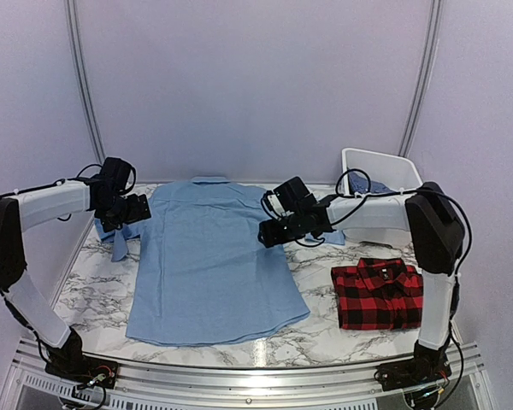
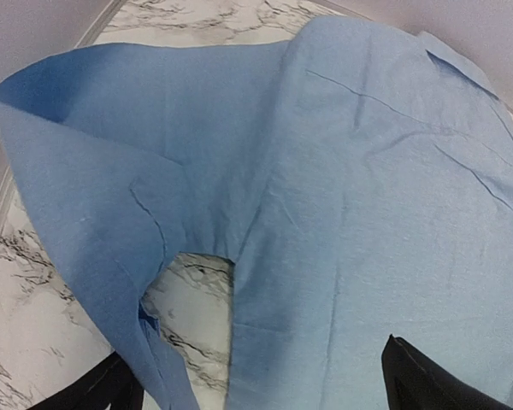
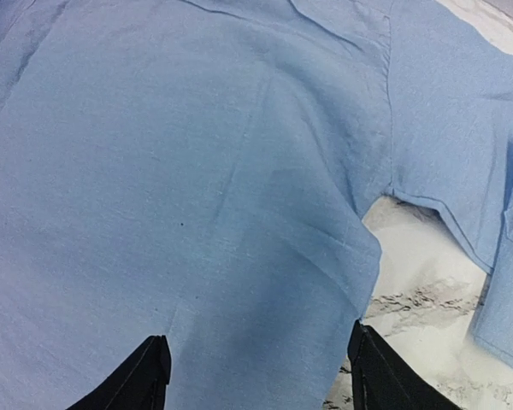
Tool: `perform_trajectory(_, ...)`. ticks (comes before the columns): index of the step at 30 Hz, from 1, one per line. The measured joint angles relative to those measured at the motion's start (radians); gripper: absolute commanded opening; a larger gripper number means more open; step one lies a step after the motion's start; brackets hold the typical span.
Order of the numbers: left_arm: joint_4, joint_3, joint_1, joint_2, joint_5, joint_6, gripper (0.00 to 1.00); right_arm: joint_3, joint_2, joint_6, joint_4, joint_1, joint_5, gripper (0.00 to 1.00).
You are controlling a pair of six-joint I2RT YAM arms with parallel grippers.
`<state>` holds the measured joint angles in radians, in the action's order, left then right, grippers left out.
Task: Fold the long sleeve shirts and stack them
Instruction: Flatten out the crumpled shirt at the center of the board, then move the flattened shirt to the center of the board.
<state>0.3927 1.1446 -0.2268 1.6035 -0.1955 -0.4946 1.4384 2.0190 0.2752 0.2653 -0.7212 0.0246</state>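
A plain light blue long sleeve shirt [image 1: 214,256] lies spread flat on the marble table [image 1: 90,295], collar at the far side. My left gripper [image 1: 128,213] hovers open above its left shoulder, where the left sleeve [image 2: 94,196] lies bunched and folded. In the left wrist view the gripper [image 2: 256,395] has cloth and a patch of marble under the wide gap. My right gripper [image 1: 270,232] is open over the shirt's right side edge [image 3: 359,256], nothing pinched. A folded red-and-black plaid shirt [image 1: 378,293] lies at the near right.
A white plastic bin [image 1: 385,166] stands at the back right with darker blue cloth [image 1: 378,185] inside. The right arm's cables hang near the bin. The shirt's right sleeve [image 3: 496,213] lies beside the body on the marble.
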Motion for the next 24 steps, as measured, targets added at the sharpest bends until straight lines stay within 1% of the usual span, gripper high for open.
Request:
perform_trajectory(4,0.0,0.0,-0.082,0.0,-0.011,-0.042,0.99,-0.045,-0.023,-0.006,-0.002,0.004,0.029,0.66)
perform_trajectory(8,-0.011,-0.006,-0.165,0.003,0.006,-0.11,0.99,-0.086,-0.052,-0.014,-0.002,0.015,0.044,0.65)
perform_trajectory(11,-0.051,-0.039,-0.23,0.003,0.025,-0.17,0.99,-0.111,-0.076,-0.019,-0.008,0.03,0.057,0.64)
perform_trajectory(16,-0.118,-0.124,-0.328,0.027,0.063,-0.264,0.99,-0.149,-0.082,-0.022,-0.024,0.034,0.069,0.58)
perform_trajectory(20,-0.186,-0.267,-0.348,0.039,0.076,-0.349,0.99,-0.227,-0.101,-0.023,-0.032,0.013,0.074,0.53)
perform_trajectory(24,-0.267,-0.352,-0.347,0.003,0.06,-0.399,0.99,-0.287,-0.124,-0.022,-0.029,-0.043,0.08,0.49)
